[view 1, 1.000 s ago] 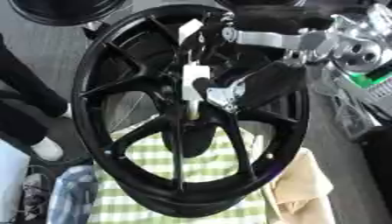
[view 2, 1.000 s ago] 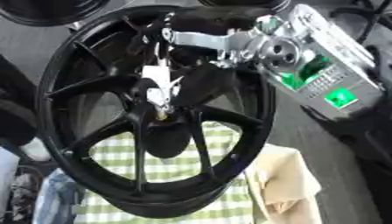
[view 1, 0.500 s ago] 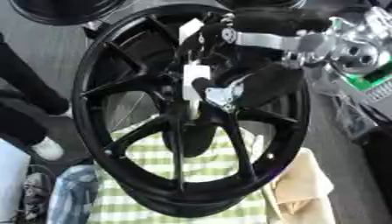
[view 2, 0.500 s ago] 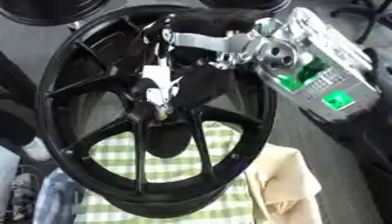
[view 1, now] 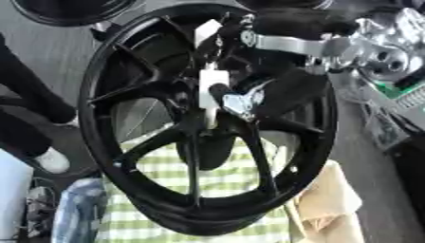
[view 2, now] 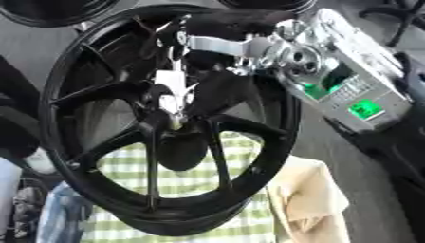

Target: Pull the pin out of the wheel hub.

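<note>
A large black spoked wheel hub lies flat and fills both views. At its centre sits a white pin with a thin pale tip pointing down toward the hub bore. My right arm, silver-jointed, comes in from the upper right. My right hand lies over the hub's centre, its dark fingers and silver thumb curled against the white pin. Another small white piece shows higher up, near the rim. My left hand shows in neither view.
A green-and-white checked cloth lies under the wheel, with a beige cloth to its right. Another black wheel lies at the top left. A person's dark legs and white shoe are at the left edge.
</note>
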`<state>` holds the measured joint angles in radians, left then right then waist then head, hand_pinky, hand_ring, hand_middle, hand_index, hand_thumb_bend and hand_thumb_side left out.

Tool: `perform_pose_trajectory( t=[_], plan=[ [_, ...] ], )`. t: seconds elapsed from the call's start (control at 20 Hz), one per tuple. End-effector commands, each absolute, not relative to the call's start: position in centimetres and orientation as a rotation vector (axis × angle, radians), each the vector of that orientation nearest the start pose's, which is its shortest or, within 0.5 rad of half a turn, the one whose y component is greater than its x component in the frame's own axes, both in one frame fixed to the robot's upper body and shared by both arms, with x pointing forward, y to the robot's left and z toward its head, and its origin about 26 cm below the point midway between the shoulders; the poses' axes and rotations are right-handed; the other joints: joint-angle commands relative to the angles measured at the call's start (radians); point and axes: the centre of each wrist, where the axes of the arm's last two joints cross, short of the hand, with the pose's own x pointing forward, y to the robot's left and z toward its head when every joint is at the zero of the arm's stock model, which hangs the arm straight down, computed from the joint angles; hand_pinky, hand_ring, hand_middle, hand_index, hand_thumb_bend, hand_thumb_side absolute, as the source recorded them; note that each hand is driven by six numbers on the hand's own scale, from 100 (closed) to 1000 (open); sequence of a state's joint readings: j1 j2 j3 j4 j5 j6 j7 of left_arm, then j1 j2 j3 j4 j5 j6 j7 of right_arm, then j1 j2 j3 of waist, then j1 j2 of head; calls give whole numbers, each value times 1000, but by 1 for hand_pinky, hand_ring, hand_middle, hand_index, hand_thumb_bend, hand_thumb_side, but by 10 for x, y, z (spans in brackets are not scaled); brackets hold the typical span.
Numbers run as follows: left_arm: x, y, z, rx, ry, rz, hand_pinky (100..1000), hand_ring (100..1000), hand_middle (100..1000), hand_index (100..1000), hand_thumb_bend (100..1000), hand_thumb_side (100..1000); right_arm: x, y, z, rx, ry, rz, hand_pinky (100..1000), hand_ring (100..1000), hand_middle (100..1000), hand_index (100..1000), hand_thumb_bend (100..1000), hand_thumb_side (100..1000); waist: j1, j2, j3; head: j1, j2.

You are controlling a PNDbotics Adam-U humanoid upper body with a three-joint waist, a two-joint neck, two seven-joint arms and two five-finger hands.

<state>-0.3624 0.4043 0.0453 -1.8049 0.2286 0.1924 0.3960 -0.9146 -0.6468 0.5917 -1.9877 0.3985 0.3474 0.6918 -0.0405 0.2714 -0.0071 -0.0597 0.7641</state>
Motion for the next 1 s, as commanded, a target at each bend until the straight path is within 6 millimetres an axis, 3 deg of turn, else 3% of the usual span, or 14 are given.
perform_pose_trajectory(
  t=[0.05,0.55,1.0],
  plan=[
    [332,293,200,319,-2016,137,709,635,615,698,122,795,292,-136,307,-506,-1667,1896,869,830,786,914,100,671,3,-13,2,-3,6],
    [333,292,200,313,-2014,133,709,637,615,698,114,799,306,-136,298,-511,-1631,1891,871,829,787,923,100,700,4,-12,10,-4,6],
    [333,291,200,311,-2013,129,709,637,615,697,110,799,316,-136,289,-477,-1584,1910,874,831,789,930,100,784,4,-8,12,-4,6]
  ],
)
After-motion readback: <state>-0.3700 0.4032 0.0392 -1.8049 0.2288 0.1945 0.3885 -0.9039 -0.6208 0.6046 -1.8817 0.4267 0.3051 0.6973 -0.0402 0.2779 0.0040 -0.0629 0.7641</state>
